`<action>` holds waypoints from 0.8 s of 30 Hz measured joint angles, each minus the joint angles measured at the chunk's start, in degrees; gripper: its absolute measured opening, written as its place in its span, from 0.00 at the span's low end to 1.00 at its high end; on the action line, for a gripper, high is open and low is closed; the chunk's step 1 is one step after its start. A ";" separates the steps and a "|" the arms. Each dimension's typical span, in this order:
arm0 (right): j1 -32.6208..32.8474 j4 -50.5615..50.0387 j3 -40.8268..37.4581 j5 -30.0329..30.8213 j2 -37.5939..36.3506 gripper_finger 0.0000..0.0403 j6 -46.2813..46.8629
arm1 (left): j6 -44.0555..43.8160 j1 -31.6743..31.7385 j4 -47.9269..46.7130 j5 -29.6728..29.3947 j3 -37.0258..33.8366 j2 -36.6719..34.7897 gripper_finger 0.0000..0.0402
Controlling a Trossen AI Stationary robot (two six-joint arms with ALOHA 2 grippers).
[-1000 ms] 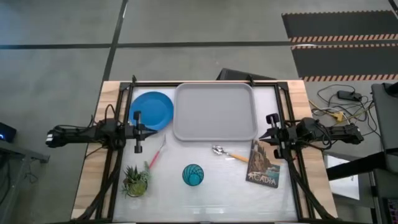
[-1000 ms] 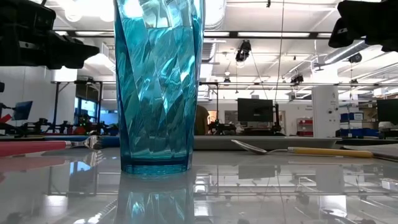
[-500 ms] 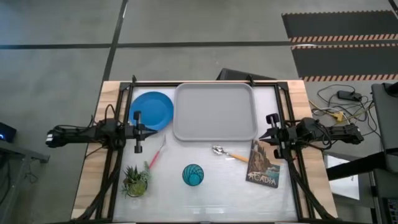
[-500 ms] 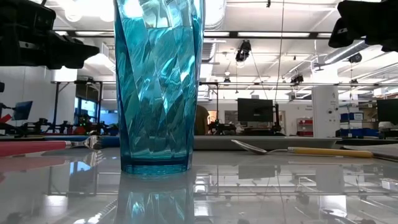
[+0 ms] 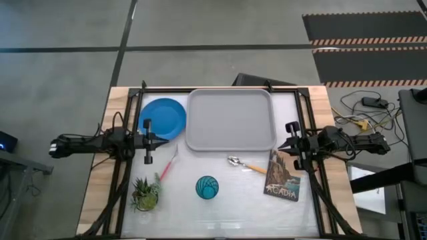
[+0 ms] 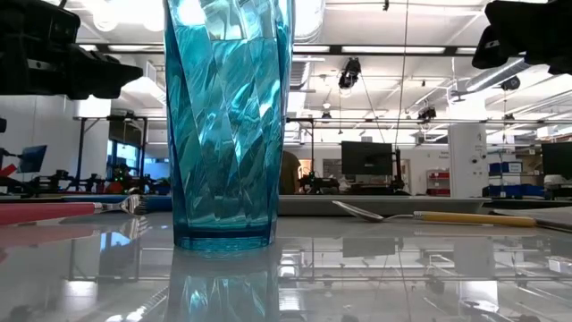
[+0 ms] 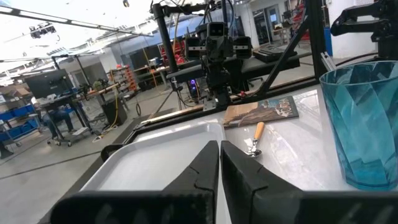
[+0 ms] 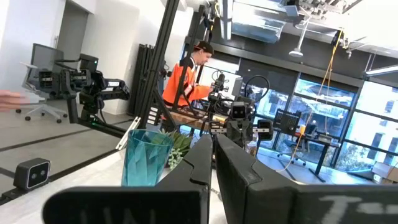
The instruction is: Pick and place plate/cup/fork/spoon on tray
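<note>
Nearest the front edge of the table stands the cup (image 5: 207, 187), upright, with a small potted plant (image 5: 145, 193) well to its left and a picture book (image 5: 282, 175) to its right. Just behind the cup lie the fork (image 5: 167, 165), on the left, and the spoon (image 5: 245, 165), on the right, both flat on the table and apart from each other. Farther back sits the tray (image 5: 231, 119), with nothing on it, and the plate (image 5: 163, 119) lies just beside its left rim, on the table.

The left gripper (image 5: 148, 141) hangs at the table's left side, near the plate and the fork; its fingers (image 7: 200, 172) are pressed together and carry nothing. The right gripper (image 5: 291, 143) hangs at the right side, above the book's far end; its fingers (image 8: 205, 160) are likewise pressed together and empty.

Assessment: no item has yet been placed, and no pick is under way; the task stands at its opening step. The next move calls for one gripper to spread its fingers and descend on a chosen item. The plate and fork fall to the left arm, the spoon to the right. The flat plate will likely need a grip at its rim.
</note>
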 joint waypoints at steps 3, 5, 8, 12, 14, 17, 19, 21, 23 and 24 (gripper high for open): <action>-0.01 -0.01 0.00 0.01 -0.01 0.02 0.00 | -0.02 -0.01 0.00 0.01 0.00 0.00 0.00; -0.01 -0.01 -0.01 -0.01 0.01 0.02 0.00 | 0.00 0.00 0.00 0.00 0.00 0.00 0.00; -0.01 0.01 0.01 0.01 -0.01 0.02 0.00 | -0.01 0.00 0.00 -0.01 0.00 0.00 0.00; 0.00 0.00 0.00 0.01 0.01 0.02 0.00 | 0.00 0.00 0.00 -0.01 0.00 0.00 0.00; 0.00 0.01 0.01 0.00 0.01 0.02 0.00 | 0.00 0.00 0.00 -0.01 0.00 0.00 0.00; 0.00 0.01 0.00 0.01 0.00 0.02 0.00 | -0.01 -0.01 0.08 0.01 0.00 0.00 0.00; 0.00 -0.01 0.01 0.01 0.01 0.02 0.00 | -1.81 -0.03 0.97 0.05 0.00 0.00 0.00; 0.00 -0.01 0.00 0.01 0.01 0.02 0.08 | -7.01 -0.02 3.56 0.10 0.00 0.00 0.00; 0.01 0.03 0.00 -0.01 0.00 0.02 3.55 | -12.73 -0.02 6.47 0.11 0.00 -0.03 0.00; 0.01 0.07 -0.01 -0.01 -0.01 0.02 6.29 | -14.94 -0.02 8.20 0.12 0.00 -0.07 0.00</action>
